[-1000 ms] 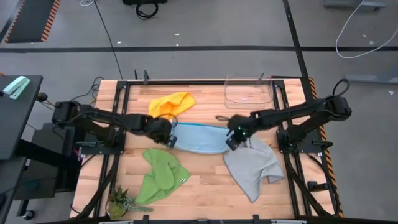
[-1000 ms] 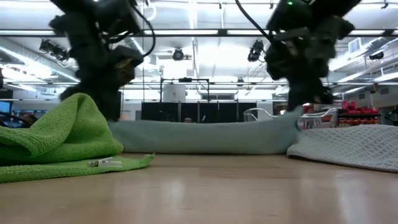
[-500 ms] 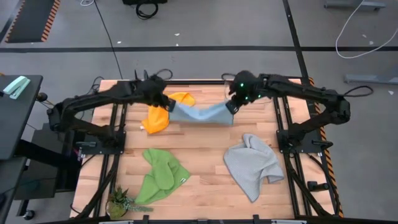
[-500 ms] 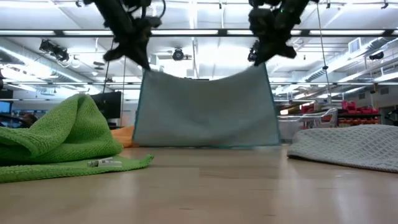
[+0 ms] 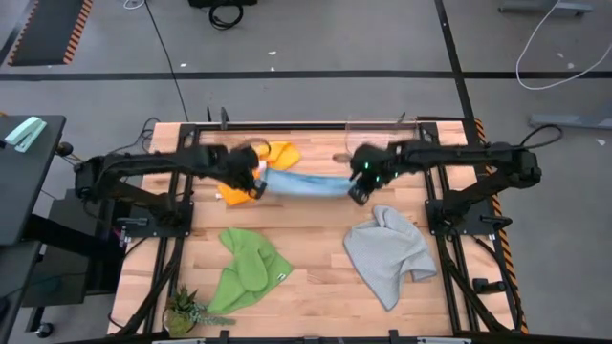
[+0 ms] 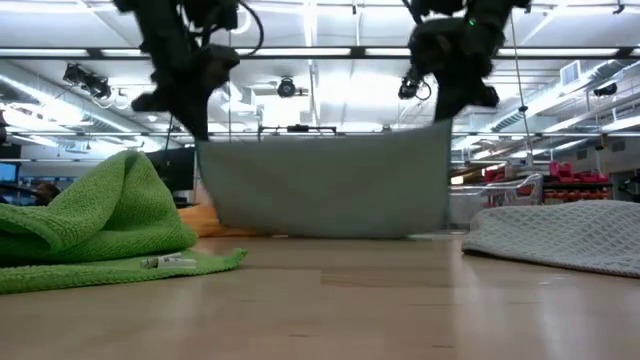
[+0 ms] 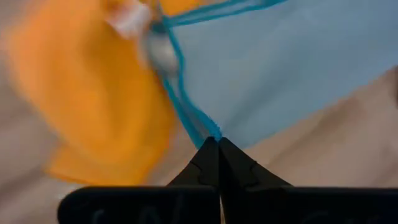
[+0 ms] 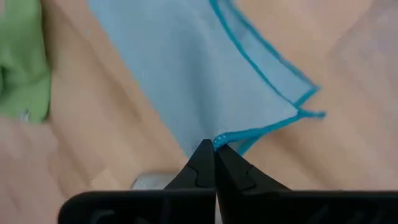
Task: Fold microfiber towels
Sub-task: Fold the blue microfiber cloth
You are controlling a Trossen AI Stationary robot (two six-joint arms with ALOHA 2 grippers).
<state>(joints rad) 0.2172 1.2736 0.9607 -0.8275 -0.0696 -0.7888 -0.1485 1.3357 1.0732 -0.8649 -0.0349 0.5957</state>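
Light blue towel (image 5: 304, 183) is held taut in the air between both arms, near 12 o'clock of the table (image 5: 316, 277), its lower edge hanging just above the wood in the low view. Left gripper (image 5: 251, 178) is clamped on the towel's left corner; in the left wrist view the blue hem is seen pinched at the closed fingertips. Right gripper (image 5: 360, 184) is clamped on the opposite corner, hem likewise pinched at the tips. Yellow-orange towel (image 5: 251, 172) is bunched directly under and behind the left gripper, around 11 o'clock, touching or overlapped by the blue one. Green towel (image 5: 248, 270) is heaped at 7 o'clock, grey towel (image 5: 388, 251) at 4 o'clock, both unfolded and well apart from the lift. Risks as judged: only hem edges are gripped, so a corner could be pulled free if the arms are spread further. The yellow-orange towel could be snagged and dragged when the blue one is laid down. If the hanging edge is dropped unevenly, a skewed fold is to be expected.
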